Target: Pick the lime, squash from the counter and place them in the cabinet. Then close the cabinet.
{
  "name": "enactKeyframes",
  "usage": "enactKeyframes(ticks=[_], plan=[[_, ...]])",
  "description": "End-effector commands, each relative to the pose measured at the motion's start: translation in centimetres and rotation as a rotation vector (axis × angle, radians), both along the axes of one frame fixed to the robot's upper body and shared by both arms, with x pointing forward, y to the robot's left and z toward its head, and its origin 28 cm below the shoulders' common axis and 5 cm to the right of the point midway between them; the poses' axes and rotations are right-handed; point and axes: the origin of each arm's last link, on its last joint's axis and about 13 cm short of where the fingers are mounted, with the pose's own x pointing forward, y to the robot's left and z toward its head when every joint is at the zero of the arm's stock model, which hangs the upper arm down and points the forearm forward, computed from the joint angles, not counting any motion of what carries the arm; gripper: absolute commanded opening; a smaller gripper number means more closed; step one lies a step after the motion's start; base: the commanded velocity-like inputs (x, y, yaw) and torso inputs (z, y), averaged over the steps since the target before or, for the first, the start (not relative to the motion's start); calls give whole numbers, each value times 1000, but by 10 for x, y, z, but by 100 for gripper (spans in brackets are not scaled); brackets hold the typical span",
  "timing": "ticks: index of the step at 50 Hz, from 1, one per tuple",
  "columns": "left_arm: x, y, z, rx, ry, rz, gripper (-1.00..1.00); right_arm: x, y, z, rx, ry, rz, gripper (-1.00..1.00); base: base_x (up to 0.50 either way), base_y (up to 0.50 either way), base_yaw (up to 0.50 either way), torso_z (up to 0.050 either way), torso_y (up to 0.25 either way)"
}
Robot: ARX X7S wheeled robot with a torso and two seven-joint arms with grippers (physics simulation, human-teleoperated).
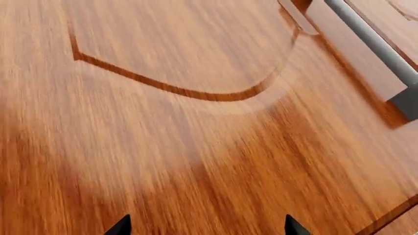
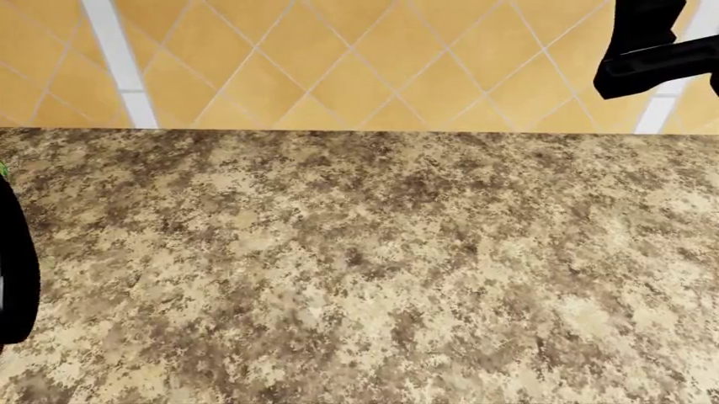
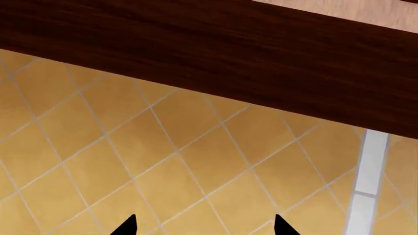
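We read no brand, label or writing in any of the three views. The head view is mostly one bench (image 2: 371, 269) of speckled beige-and-brown stone, backed by a wall of diagonal yellow tiles (image 2: 337, 67) crossed by two pale vertical strips. Nothing we can name as the lime or the squash shows on it; at its far left edge, beside a black part of the left arm (image 2: 13, 269), there is only a tiny green speck, too small for us to identify. A black part of the right arm (image 2: 657, 46) hangs at the upper right, against the tiles.

The left claw (image 1: 206, 227) shows two dark fingertips, spread apart with nothing between them, before a glossy orange-brown wooden cabinet door (image 1: 183, 122) with one arched groove; one grey bar handle (image 1: 375, 41) lies beyond it.

The right claw (image 3: 203, 226) also shows two fingertips, apart and empty, facing the yellow tiles under one dark wooden edge (image 3: 216, 54).
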Motion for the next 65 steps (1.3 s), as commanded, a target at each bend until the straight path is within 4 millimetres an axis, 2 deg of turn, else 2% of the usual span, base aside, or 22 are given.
enactKeyframes(ticks=[1,11,19,26,39,49,60,65], plan=[[-24,24,-27,-53,-16,-24,100,0,1,2,-8,-1,-3,100,0,0,0,0,0],[-38,46,-52,-74,-52,66,100,-4,-2,5,-14,-8,-15,100,0,0,0,0,0],[-58,57,-68,-71,-98,113,100,-8,-5,10,-18,-21,-25,100,0,0,0,0,0],[-59,68,-91,-33,-66,173,100,-15,-11,12,-22,-35,-52,100,0,0,0,0,0],[-61,93,-114,-70,-16,362,100,-48,-31,12,-22,-80,-141,100,0,0,0,0,0],[-79,106,-126,-111,-29,421,100,-74,-44,8,9,-123,-217,100,0,0,0,0,0],[-97,117,-129,-185,-71,498,100,-99,-60,8,47,-174,-299,100,0,0,0,0,0],[-103,118,-141,-250,-36,515,100,-106,-63,5,69,-198,-325,100,0,0,0,0,0]])
